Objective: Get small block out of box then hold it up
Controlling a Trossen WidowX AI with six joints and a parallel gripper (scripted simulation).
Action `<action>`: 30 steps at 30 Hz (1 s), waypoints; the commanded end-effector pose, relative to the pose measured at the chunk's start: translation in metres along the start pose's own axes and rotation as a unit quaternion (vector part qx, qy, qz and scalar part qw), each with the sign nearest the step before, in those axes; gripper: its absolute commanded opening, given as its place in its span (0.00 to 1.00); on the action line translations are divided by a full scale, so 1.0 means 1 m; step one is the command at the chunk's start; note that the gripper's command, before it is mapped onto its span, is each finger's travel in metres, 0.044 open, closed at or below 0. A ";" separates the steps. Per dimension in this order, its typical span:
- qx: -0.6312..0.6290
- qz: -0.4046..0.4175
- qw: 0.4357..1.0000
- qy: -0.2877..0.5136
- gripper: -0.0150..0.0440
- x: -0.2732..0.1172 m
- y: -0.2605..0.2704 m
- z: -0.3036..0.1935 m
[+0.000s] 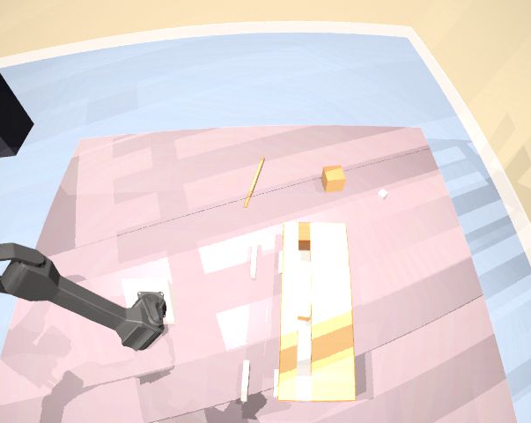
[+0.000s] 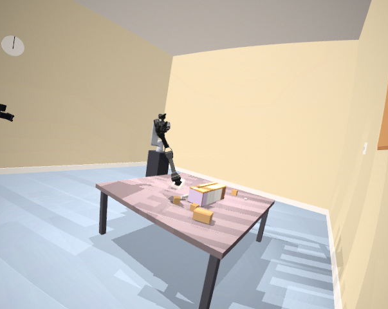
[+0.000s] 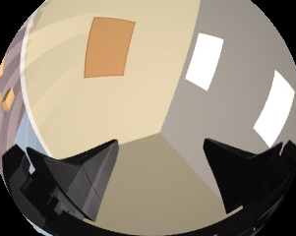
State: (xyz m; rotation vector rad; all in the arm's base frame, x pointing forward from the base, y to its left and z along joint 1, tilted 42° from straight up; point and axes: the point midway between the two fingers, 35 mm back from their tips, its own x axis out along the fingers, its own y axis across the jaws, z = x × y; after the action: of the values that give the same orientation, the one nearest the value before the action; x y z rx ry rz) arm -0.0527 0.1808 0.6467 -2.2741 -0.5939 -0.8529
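- As seen from above, can make out what looks like the small block [image 1: 304, 315] through the slot in the box [image 1: 334, 282] [image 2: 215, 192], well apart from the gripper [image 2: 161, 122] [image 3: 161, 143], cut off at left; see the arm [image 1: 90, 302] [image 2: 172, 163] reaching left.
- From outside, can't make out the block; see the arm raised, folded at its top.
- At the wrist, see fingers spread, pinching nothing, facing walls and ceiling.

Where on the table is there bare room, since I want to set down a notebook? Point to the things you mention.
Between the thin stick [image 1: 254, 181] and the table's far-left corner, seen from the top. It is crowded around the slotted box [image 1: 333, 291] [image 2: 207, 192].
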 end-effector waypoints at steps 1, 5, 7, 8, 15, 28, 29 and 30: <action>0.138 0.046 0.989 0.012 0.93 0.018 0.052 -0.027; 0.256 0.080 0.963 0.024 0.93 0.030 0.089 -0.040; 0.356 0.112 0.927 0.035 0.93 0.039 0.123 -0.046; 0.405 0.129 0.904 0.041 0.93 0.044 0.141 -0.047; 0.588 0.204 0.780 0.069 0.93 0.063 0.217 -0.037; 0.805 0.369 0.437 0.158 0.93 0.089 0.357 0.053; 0.812 0.380 0.409 0.170 0.93 0.088 0.366 0.062; 0.817 0.392 0.381 0.182 0.93 0.088 0.374 0.072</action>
State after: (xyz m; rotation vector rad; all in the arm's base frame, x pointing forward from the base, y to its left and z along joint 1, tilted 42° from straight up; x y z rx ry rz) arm 0.2149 -0.0137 0.5613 -0.4695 -0.0879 0.0112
